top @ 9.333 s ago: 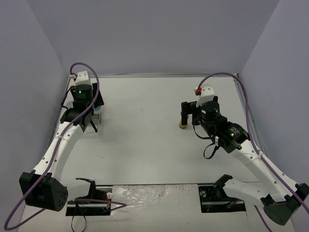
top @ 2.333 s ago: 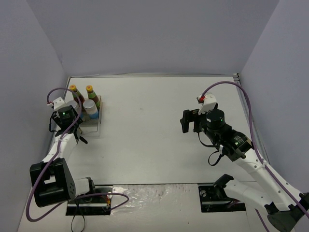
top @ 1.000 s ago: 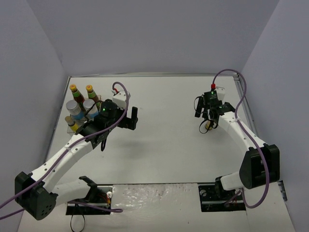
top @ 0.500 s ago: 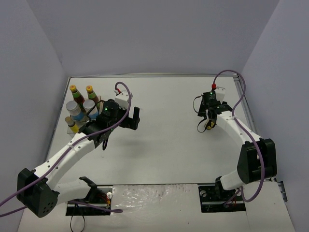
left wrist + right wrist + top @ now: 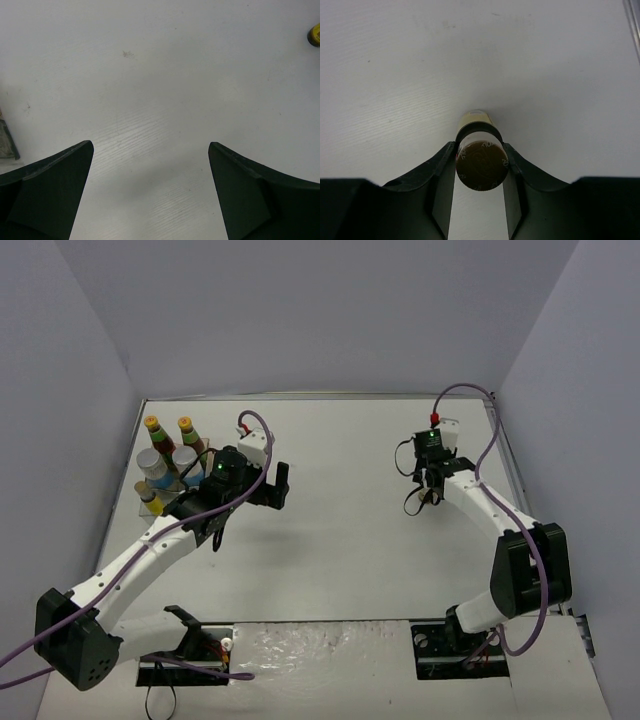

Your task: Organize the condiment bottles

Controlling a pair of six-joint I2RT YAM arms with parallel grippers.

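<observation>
A tiny yellow bottle with a brown cap point(image 5: 481, 165) stands on the white table at the right, and my right gripper point(image 5: 480, 161) point(image 5: 431, 490) is shut on it just under the cap. The other condiment bottles stand together at the far left: two dark bottles with orange caps point(image 5: 152, 426) point(image 5: 185, 426), two white silver-lidded jars point(image 5: 150, 462) point(image 5: 183, 458) and one tiny yellow bottle point(image 5: 148, 496). My left gripper point(image 5: 282, 485) point(image 5: 150, 150) hangs open over bare table to the right of that group, with nothing between its fingers.
The bottles at the left sit in a clear plastic tray point(image 5: 141, 508) near the left wall. Grey walls close the table on three sides. A metal strip point(image 5: 632, 20) runs along the table's right edge. Purple cables loop above both arms.
</observation>
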